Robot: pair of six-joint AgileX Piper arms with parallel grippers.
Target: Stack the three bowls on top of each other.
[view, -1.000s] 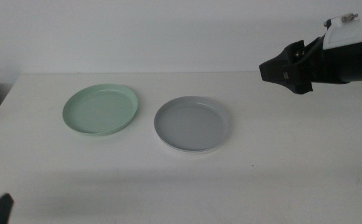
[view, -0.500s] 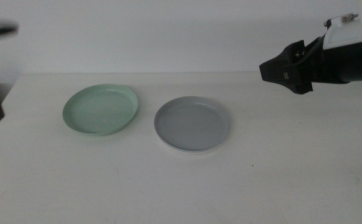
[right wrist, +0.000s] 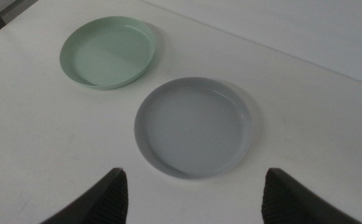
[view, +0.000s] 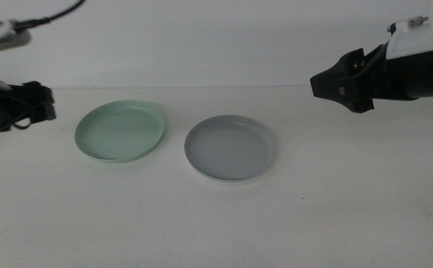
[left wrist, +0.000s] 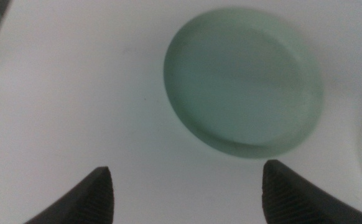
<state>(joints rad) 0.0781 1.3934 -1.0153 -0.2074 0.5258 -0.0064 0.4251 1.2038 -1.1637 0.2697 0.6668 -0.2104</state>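
The mint green bowl [view: 120,130] sits on the table at the left and also shows in the left wrist view [left wrist: 243,81] and the right wrist view [right wrist: 108,51]. The grey bowl [view: 230,147] sits mid-table, nested in the white bowl, of which only a thin rim [view: 224,179] shows. The grey bowl also shows in the right wrist view [right wrist: 193,124]. My left gripper [view: 50,104] is open and empty, raised just left of the green bowl. My right gripper [view: 318,83] is open and empty, raised to the right of the grey bowl.
The white table [view: 335,208] ends at a pale wall behind. Its left edge runs close to my left arm. There are no other objects on it.
My left arm has risen from the bottom left corner and swung in to the left of the green bowl. The right arm and the bowls have not moved.
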